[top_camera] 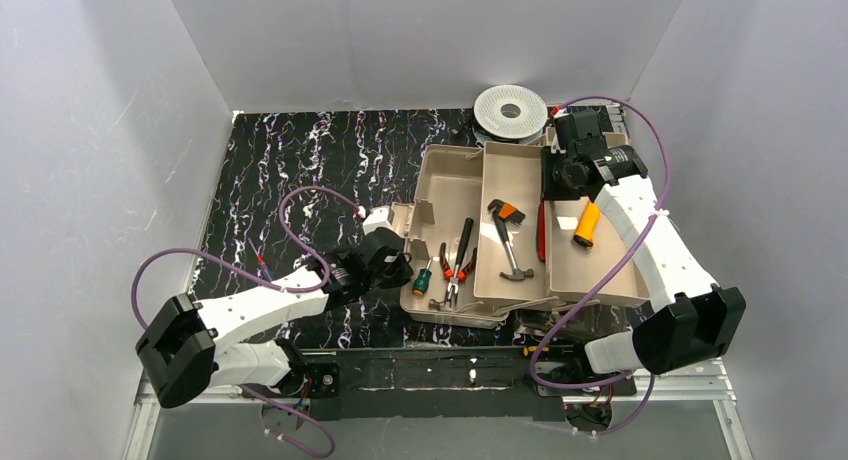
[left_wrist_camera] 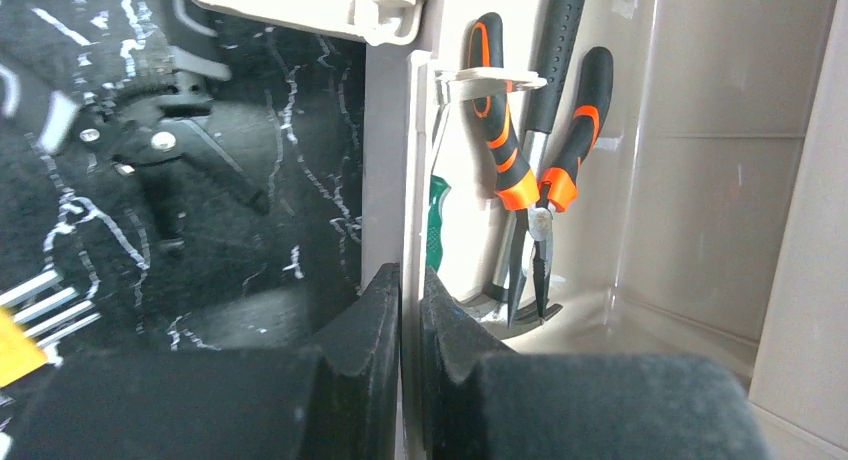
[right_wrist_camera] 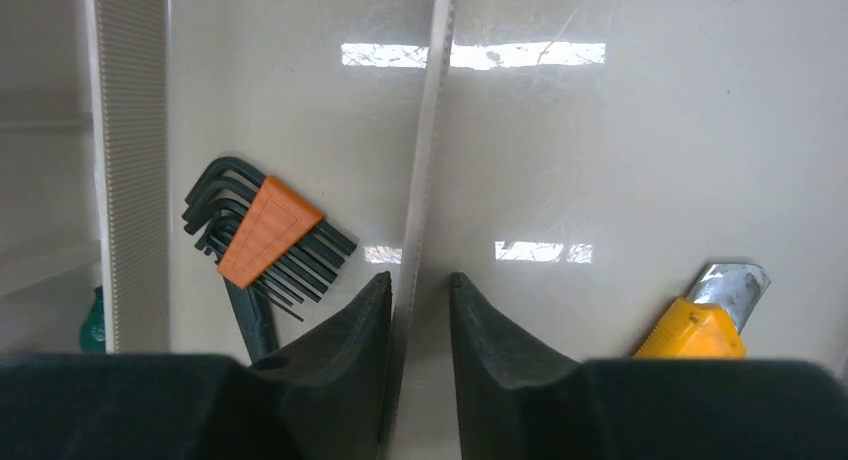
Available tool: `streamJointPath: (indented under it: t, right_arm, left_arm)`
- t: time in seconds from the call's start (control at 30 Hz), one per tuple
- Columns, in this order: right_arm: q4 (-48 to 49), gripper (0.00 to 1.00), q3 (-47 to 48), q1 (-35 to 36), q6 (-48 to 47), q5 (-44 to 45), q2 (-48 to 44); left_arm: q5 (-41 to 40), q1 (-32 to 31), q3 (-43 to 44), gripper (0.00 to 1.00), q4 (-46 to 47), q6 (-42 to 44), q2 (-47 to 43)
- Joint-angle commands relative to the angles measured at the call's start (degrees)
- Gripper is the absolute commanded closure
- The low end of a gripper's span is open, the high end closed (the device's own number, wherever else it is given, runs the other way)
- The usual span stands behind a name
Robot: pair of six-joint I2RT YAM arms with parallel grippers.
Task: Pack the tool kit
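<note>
The toolbox (top_camera: 425,170) lies open with its beige tray (top_camera: 515,160) in the middle. The tray holds a hammer (top_camera: 508,252) and an orange hex key set (top_camera: 505,210). The left section holds orange-handled pliers (top_camera: 457,272) and a green screwdriver (top_camera: 424,277). My left gripper (top_camera: 405,270) is shut on the toolbox's left wall (left_wrist_camera: 385,160), with the pliers (left_wrist_camera: 540,150) just beyond. My right gripper (right_wrist_camera: 420,280) is slightly open and straddles the thin tray wall (right_wrist_camera: 430,130). Its left finger touches the wall. The hex keys (right_wrist_camera: 265,230) lie to its left.
A yellow-orange utility knife (top_camera: 588,225) lies in the toolbox's right section and also shows in the right wrist view (right_wrist_camera: 700,325). A red-handled tool (top_camera: 541,230) lies by the tray wall. A round white spool (top_camera: 510,110) stands behind the box. White walls enclose the black marbled table.
</note>
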Motion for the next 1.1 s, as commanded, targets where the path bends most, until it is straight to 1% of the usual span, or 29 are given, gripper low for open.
streamJointPath:
  t: [0.0, 0.03, 0.07, 0.13, 0.2, 0.27, 0.3, 0.33, 0.4, 0.43, 0.47, 0.5, 0.53, 0.57, 0.67, 0.77, 0.87, 1.07]
  right_arm:
    - [3.14, 0.72, 2.03, 0.8, 1.04, -6.29, 1.11]
    - [3.36, 0.77, 2.61, 1.11, 1.04, -6.36, 1.54]
    - [3.43, 0.83, 3.44, 1.31, 1.04, -6.32, 2.06]
    - [3.63, 0.88, 4.87, 1.71, 1.28, -6.34, 3.11]
    - [4.17, 0.92, 6.49, 1.9, 1.52, -6.33, 4.69]
    - [4.45, 0.96, 8.55, 2.02, 1.49, -6.28, 6.42]
    - [4.66, 0.97, 9.68, 2.1, 1.48, -6.19, 7.41]
    - [4.77, 0.99, 10.79, 2.07, 1.46, -6.19, 8.35]
    - [4.81, 0.99, 13.01, 2.12, 1.48, -6.55, 10.36]
    - [4.58, 0.99, 14.17, 2.12, 1.48, -6.79, 11.29]
    - [4.37, 0.99, 15.01, 2.19, 1.55, -7.0, 12.02]
    - [4.13, 0.92, 15.61, 2.28, 1.6, -6.97, 12.52]
    - [3.84, 0.8, 15.96, 2.35, 1.77, -6.82, 12.7]
    - [3.92, 0.72, 15.76, 2.45, 1.83, -6.73, 12.52]
    - [5.08, 0.6, 13.8, 2.48, 1.83, -6.54, 10.46]
    - [6.26, 0.54, 11.85, 2.47, 1.6, -6.37, 7.05]
    - [7.03, 0.46, 10.58, 2.48, 1.0, -6.48, 2.76]
    - [8.58, 0.45, 6.73, 2.48, 0.72, -6.77, -7.92]
  left_arm:
    - [-2.71, 0.98, -0.81, 0.9, -2.25, -1.21, -3.54]
    - [-2.94, 0.94, -0.4, 0.81, -3.21, -0.91, -3.75]
    - [-3.31, 0.94, 0.12, 0.76, -4.24, -0.32, -4.04]
    - [-3.97, 1.29, 1.38, 0.67, -5.93, 1.76, -4.99]
    - [-2.32, 3.32, 3.84, 0.51, -9.02, 4.95, -5.05]
    - [-0.79, 7.0, 7.27, 0.4, -15.11, 6.95, -4.38]
    - [-0.26, 8.91, 8.78, 0.37, -17.39, 8.12, -4.37]
    - [-0.48, 10.84, 9.19, 0.3, -19.5, 8.69, -4.69]
    - [-2.08, 14.35, 8.66, 0.26, -21.81, 9.05, -6.54]
    - [-3.16, 15.71, 8.04, 0.19, -22.69, 8.43, -7.66]
    - [-4.04, 17.03, 7.45, 0.15, -23.48, 7.53, -8.69]
    - [-4.8, 18.27, 6.7, 0.12, -24.25, 6.47, -9.49]
    - [-5.23, 19.48, 5.78, 0.1, -24.55, 5.76, -10.13]
    - [-5.23, 20.5, 4.94, 0.1, -24.47, 5.23, -10.34]
    - [-5.57, 22.69, 3.06, 0.15, -24.02, 1.74, -8.53]
    - [-5.57, 23.39, 3.57, 0.18, -23.35, -1.23, -2.86]
    - [-6.09, 23.44, 6.08, 0.19, -23.39, -2.99, 3.24]
    - [-8.41, 23.4, 12.86, 0.24, -24.16, -2.65, 14.58]
